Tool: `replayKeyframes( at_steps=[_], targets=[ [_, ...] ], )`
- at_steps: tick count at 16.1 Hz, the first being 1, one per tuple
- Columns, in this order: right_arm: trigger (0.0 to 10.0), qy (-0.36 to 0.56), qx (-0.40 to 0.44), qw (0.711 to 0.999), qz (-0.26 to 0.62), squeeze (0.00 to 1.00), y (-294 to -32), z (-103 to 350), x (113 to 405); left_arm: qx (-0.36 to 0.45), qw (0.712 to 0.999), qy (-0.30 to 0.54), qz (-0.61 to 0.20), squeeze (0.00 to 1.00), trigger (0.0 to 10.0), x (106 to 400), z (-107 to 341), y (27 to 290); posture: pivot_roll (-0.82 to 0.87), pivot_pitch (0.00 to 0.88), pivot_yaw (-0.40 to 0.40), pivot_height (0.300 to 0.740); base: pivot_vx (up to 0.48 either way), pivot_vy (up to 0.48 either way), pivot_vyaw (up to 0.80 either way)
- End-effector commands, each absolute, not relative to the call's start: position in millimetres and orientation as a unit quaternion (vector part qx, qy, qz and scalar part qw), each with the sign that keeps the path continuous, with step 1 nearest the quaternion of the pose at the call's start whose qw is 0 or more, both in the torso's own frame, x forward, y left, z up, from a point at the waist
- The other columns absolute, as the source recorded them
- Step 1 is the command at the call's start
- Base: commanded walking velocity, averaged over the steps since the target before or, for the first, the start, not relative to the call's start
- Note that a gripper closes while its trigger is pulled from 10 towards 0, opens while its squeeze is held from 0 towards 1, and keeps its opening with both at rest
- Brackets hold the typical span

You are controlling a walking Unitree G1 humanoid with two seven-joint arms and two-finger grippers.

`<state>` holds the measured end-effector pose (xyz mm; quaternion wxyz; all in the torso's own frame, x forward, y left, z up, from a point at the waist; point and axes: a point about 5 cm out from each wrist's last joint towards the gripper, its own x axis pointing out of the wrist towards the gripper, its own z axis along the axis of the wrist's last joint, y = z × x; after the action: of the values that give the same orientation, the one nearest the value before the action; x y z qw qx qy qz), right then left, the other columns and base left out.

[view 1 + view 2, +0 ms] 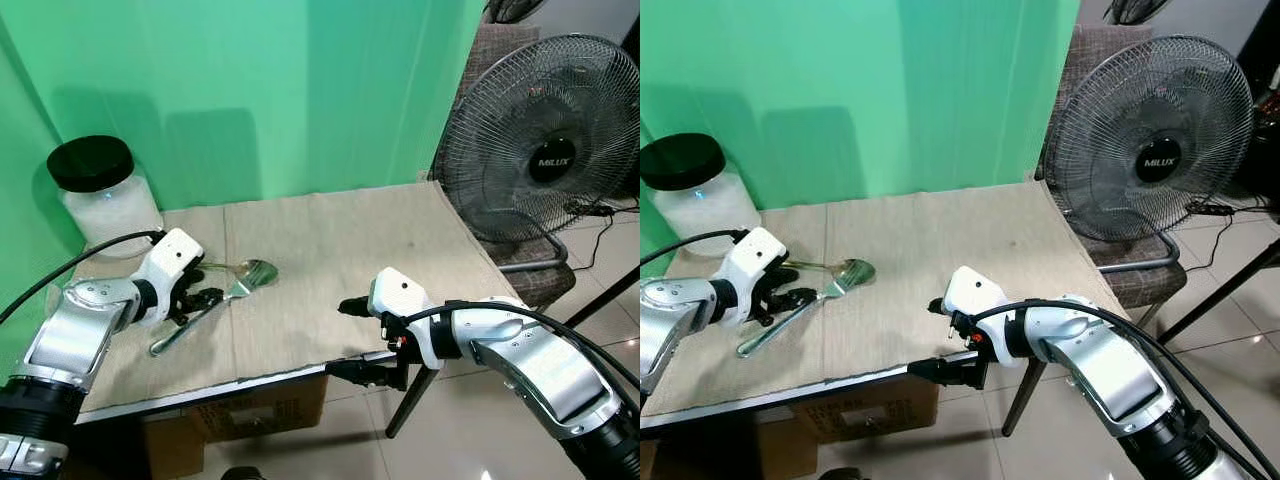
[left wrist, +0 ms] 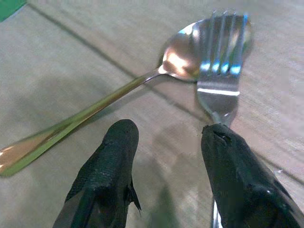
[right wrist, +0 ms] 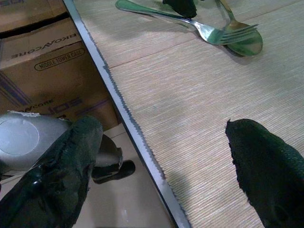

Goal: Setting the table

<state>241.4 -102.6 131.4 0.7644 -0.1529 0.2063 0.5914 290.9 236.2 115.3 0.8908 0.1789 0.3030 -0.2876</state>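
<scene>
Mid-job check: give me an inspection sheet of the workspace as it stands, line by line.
Surface: table covered by a beige woven mat, front edge near the robot.
Job's things: fork and spoon lie on the mat, fork tines overlapping the spoon bowl.
Clutter: jar with black lid at the back left corner.
End effectors: left end effector open, low over the cutlery handles, one finger at the fork's neck; right end effector open at the table's front edge, holding nothing.
Cables: black cables run along both arms; a cord lies on the floor by the fan.
Surroundings: green backdrop, standing fan, cardboard box under the table.
</scene>
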Motion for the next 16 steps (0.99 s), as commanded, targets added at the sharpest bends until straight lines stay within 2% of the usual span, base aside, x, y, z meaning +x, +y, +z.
replayKeyframes(
  at_steps=[1,3,7,8,9,13,14,16],
  targets=[
    [10.0,0.198,-0.163,0.765,0.591,0.00,-103,135,245,0.190,0.885,0.310,-0.292,0.00,10.0,292,113,236,0.09,0.000,-0.026,0.740,0.000,0.000,0.00],
    [10.0,0.197,-0.163,0.765,0.591,0.00,-103,136,245,0.203,0.881,0.320,-0.284,0.00,10.0,293,108,239,0.09,0.000,-0.022,0.740,0.000,0.000,0.00],
    [10.0,0.198,-0.163,0.767,0.588,0.00,-105,136,244,0.181,0.899,0.277,-0.286,0.00,10.0,300,130,236,0.09,0.000,-0.023,0.740,0.000,0.000,0.00],
    [10.0,0.198,-0.163,0.767,0.589,0.00,-105,136,244,0.177,0.898,0.274,-0.295,0.44,10.0,300,133,235,0.09,0.000,-0.023,0.740,0.000,0.000,0.00],
    [10.0,0.199,-0.163,0.766,0.589,0.00,-105,136,244,0.172,0.894,0.271,-0.311,1.00,10.0,298,135,231,0.09,0.000,-0.022,0.740,0.000,0.000,0.00],
    [10.0,0.199,-0.162,0.767,0.588,0.00,-105,135,243,0.210,0.863,0.297,-0.350,1.00,10.0,285,128,222,0.09,0.000,-0.017,0.740,0.000,0.000,0.00],
    [10.0,0.199,-0.161,0.767,0.588,0.00,-105,135,243,0.253,0.856,0.318,-0.320,0.00,10.0,285,120,230,0.09,0.000,-0.015,0.740,0.000,0.000,0.00],
    [10.0,0.200,-0.160,0.767,0.589,0.00,-105,135,242,0.268,0.854,0.328,-0.301,0.00,10.0,286,116,236,0.09,0.000,-0.015,0.740,0.000,0.000,0.00]
  ],
)
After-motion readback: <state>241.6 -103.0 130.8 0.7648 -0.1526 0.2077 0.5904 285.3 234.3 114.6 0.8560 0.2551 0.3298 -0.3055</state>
